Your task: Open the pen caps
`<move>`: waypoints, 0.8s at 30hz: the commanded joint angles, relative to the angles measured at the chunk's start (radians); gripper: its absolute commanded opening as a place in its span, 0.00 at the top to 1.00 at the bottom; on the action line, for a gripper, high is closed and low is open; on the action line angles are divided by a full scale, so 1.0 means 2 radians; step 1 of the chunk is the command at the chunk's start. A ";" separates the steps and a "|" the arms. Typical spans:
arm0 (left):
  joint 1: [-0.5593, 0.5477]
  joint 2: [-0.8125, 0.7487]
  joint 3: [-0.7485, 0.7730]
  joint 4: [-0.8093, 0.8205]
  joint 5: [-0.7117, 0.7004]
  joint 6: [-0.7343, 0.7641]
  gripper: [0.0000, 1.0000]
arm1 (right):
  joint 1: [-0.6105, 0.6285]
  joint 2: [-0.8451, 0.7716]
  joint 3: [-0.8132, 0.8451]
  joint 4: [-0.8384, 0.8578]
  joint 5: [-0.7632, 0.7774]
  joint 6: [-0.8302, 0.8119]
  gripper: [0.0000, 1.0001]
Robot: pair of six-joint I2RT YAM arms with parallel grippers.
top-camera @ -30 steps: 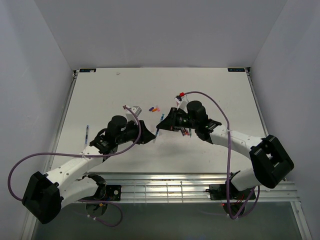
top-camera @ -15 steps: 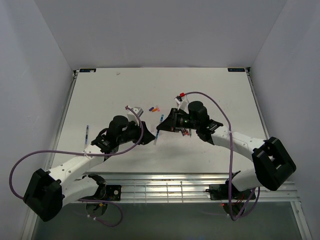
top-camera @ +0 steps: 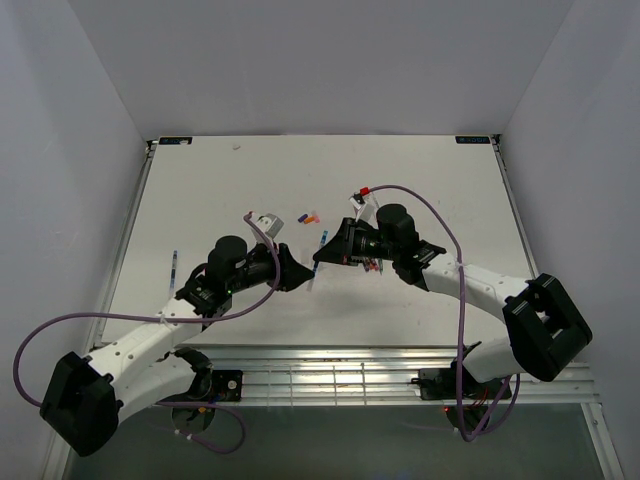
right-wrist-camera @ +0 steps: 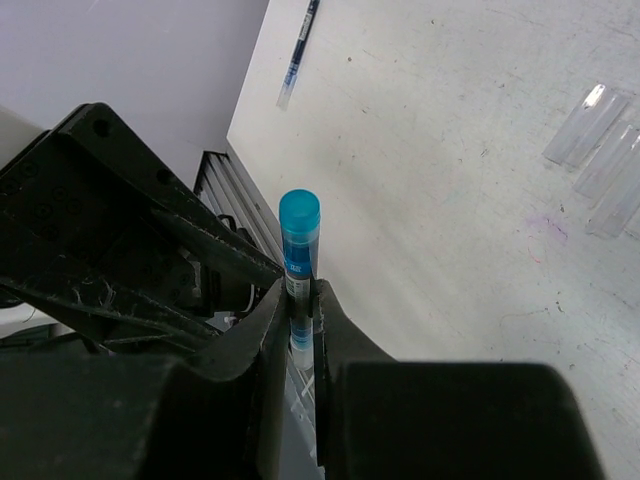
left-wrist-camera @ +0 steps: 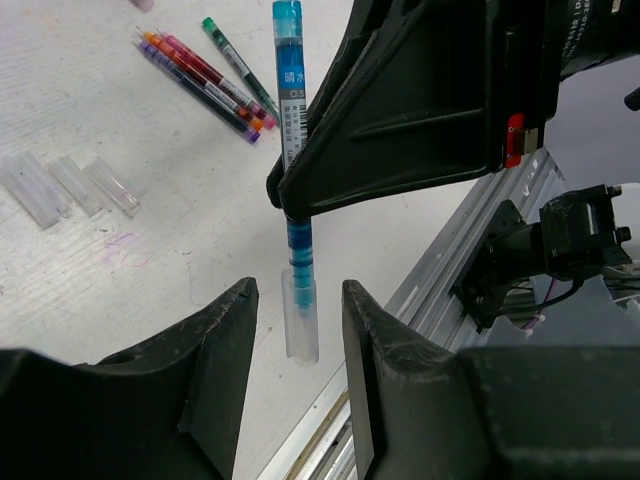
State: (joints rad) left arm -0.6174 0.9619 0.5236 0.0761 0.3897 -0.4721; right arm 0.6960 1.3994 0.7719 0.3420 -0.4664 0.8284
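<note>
My right gripper (right-wrist-camera: 299, 290) is shut on a blue pen (right-wrist-camera: 298, 235), holding it above the table near the middle (top-camera: 325, 237). A pale clear pen cap (left-wrist-camera: 300, 315) sits over the pen's lower end. My left gripper (left-wrist-camera: 298, 292) is open, with one finger on each side of that cap and a gap on both sides. In the top view the left gripper (top-camera: 297, 272) faces the right gripper (top-camera: 322, 256) tip to tip.
Several coloured pens (left-wrist-camera: 205, 80) lie side by side on the white table, with four loose clear caps (left-wrist-camera: 70, 185) near them. Small orange and blue caps (top-camera: 309, 216) lie behind the grippers. A lone pen (top-camera: 174, 268) lies far left. The metal rail (top-camera: 350, 360) runs along the front edge.
My left gripper's fingers have spread apart and the gripper has hardly shifted. The right gripper still holds the blue pen in much the same place.
</note>
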 commanded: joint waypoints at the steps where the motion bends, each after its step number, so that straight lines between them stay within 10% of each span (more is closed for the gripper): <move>1: -0.001 0.000 -0.008 0.021 0.020 -0.002 0.51 | 0.003 -0.003 0.003 0.025 0.001 0.001 0.92; 24: -0.014 0.050 -0.013 0.026 0.041 -0.013 0.70 | 0.002 0.001 0.040 0.018 -0.001 0.005 0.92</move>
State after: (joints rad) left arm -0.6395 1.0580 0.5079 0.1104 0.4538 -0.4988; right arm 0.6960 1.4002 0.7971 0.3454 -0.4664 0.8318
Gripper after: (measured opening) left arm 0.328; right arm 0.146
